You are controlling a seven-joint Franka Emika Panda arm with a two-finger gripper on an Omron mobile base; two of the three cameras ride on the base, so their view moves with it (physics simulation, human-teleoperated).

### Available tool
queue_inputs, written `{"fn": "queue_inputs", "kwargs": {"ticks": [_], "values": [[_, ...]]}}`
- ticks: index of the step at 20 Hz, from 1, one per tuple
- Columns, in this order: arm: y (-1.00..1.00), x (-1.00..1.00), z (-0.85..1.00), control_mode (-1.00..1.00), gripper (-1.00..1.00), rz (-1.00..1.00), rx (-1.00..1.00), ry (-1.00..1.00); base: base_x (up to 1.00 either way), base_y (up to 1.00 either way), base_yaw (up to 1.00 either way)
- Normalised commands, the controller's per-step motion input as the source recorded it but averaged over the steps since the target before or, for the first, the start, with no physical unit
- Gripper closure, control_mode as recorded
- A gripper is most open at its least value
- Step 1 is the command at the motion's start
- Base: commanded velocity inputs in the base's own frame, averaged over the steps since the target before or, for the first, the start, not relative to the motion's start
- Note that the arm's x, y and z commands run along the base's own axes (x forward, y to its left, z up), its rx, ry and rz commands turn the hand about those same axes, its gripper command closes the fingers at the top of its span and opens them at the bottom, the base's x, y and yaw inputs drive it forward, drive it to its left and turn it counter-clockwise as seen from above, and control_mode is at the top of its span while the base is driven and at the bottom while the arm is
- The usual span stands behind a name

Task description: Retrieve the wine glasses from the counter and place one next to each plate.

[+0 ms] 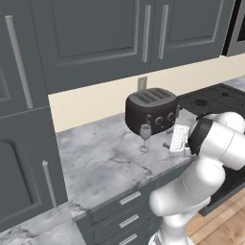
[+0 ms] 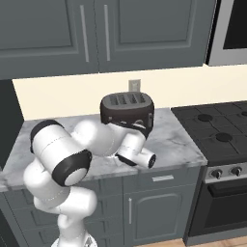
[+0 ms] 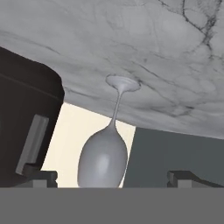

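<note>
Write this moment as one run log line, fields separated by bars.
phase: approach | target: wine glass upright on counter, beside toaster | gripper: open, glass beyond fingertips, not gripped

My two base cameras look down from behind-left and behind-right, sharing the counter [image 1: 105, 158] and toaster [image 1: 150, 109]; my hand camera, rolled over, sits close to the wine glass [image 3: 105, 153].

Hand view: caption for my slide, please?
Open gripper lined up on the wine glass standing on the marble counter, dark toaster beside it.
</note>
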Motion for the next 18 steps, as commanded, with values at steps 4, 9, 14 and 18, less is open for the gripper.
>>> {"fn": "queue_inputs", "kwargs": {"ticks": [4, 9, 14, 18], "values": [[0.06, 0.0, -0.14, -1.0, -1.0, -0.01, 0.0, 0.0, 0.0, 0.0, 0.0], [0.21, 0.05, -0.01, -1.0, -1.0, 0.0, 0.0, 0.0, 0.0, 0.0, 0.0], [0.38, 0.03, 0.0, -1.0, -1.0, 0.0, -0.03, 0.01, 0.0, 0.0, 0.0], [0.37, 0.03, -0.07, -1.0, -1.0, 0.0, -0.01, 0.08, 0.0, 0.0, 0.0]]}}
